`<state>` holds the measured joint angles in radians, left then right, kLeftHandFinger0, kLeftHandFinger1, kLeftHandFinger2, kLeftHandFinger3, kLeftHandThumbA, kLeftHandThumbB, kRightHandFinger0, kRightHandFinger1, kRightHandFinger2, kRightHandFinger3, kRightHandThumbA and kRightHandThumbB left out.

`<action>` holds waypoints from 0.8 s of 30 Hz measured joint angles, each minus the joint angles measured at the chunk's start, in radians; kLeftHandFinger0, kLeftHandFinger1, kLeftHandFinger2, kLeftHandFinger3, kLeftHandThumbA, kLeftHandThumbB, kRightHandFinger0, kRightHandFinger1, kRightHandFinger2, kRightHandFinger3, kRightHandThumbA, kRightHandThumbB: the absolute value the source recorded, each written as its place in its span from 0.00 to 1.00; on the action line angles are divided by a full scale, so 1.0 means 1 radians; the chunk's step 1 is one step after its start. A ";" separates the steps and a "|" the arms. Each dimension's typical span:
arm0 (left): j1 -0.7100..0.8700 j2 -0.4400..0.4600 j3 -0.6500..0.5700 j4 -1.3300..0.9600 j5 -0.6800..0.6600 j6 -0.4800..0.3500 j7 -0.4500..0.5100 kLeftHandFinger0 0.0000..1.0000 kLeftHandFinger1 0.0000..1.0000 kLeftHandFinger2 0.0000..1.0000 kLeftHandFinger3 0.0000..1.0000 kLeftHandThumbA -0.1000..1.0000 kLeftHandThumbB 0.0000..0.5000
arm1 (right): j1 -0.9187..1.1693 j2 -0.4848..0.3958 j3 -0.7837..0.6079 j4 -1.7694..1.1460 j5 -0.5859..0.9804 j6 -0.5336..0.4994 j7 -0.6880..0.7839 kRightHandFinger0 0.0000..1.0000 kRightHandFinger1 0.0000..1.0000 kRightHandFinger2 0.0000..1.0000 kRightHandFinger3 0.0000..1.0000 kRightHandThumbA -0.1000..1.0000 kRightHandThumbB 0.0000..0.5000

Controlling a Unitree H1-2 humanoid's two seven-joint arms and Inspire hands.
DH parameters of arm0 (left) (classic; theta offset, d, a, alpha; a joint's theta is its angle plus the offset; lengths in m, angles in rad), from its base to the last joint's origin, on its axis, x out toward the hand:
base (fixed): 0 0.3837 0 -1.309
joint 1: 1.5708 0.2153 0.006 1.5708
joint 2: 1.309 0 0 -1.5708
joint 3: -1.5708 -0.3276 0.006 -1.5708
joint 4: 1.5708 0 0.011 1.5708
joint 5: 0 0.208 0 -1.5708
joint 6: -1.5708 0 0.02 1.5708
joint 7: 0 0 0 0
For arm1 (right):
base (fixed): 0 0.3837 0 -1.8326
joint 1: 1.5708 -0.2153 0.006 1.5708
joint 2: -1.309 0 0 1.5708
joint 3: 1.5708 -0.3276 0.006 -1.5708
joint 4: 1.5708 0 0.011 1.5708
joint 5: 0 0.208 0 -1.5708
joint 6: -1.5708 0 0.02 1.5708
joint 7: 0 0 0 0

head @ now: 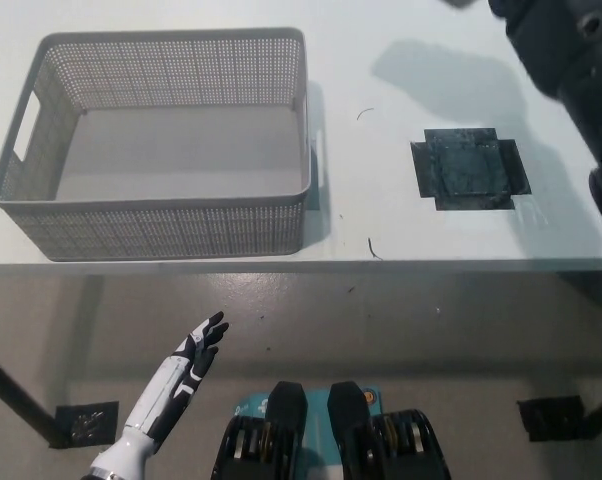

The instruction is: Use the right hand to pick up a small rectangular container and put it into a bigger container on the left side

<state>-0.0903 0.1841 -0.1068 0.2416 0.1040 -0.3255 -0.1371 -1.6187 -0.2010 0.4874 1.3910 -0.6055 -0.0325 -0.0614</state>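
Observation:
The big grey mesh basket [151, 225] stands on the left of the white table, with nothing inside it. My black right arm [581, 70] rises at the top right, and my right hand [536, 25] is cut off by the picture's top edge. No small container shows on the table; only a grey sliver [461, 3] sits at the top edge beside the hand, casting a soft shadow [431, 65] below. My white left hand [203, 342] rests low in front of the table, open and holding nothing.
A dark square tape mark [468, 168] lies bare on the table's right side. The table's front edge [301, 266] runs across the middle, with grey floor below. A thin dark scrap [374, 250] lies near that edge.

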 measured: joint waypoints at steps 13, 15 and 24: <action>-0.002 0.001 -0.002 0.001 0.000 0.000 0.000 1.00 1.00 1.00 1.00 1.00 0.57 | -0.076 0.241 0.033 -0.013 -0.007 -0.031 -0.024 0.00 0.16 0.47 0.14 0.00 0.58; -0.003 0.001 -0.002 0.001 0.000 0.000 0.000 1.00 1.00 1.00 1.00 1.00 0.57 | -0.079 0.294 0.037 -0.008 -0.008 -0.031 -0.033 0.00 0.18 0.49 0.23 0.00 0.58; -0.009 0.003 -0.003 -0.001 0.000 0.000 -0.001 1.00 1.00 1.00 1.00 1.00 0.56 | -0.085 0.432 0.025 0.009 0.001 -0.030 -0.050 0.00 0.11 0.52 0.29 0.00 0.61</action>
<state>-0.0992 0.1869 -0.1097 0.2410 0.1042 -0.3257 -0.1377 -1.7033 0.2313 0.5125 1.3998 -0.6048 -0.0626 -0.1118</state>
